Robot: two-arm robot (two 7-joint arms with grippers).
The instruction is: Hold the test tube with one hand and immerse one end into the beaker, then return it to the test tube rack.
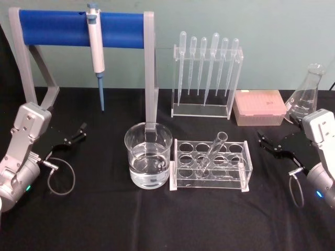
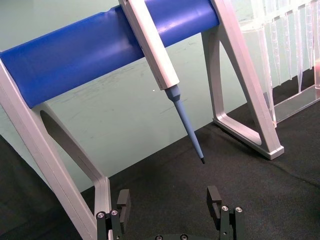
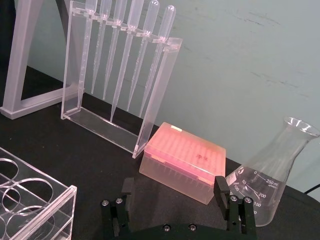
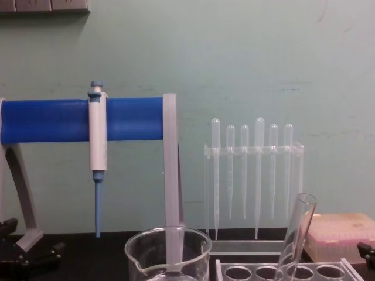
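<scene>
Test tube bottom likely below edge

the left gripper and right gripper are showing matte black fingers held by small silver screws. boxy silver-grey wrist housings are sitting behind them, small green and blue lights are glowing on the rounded left and right forearms, and thin grey cables are looping from metal plugs beside each wrist.

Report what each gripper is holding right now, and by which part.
Nothing is held. The left gripper and the right gripper are both open and empty; the test tube leans untouched in the test tube rack.
</scene>
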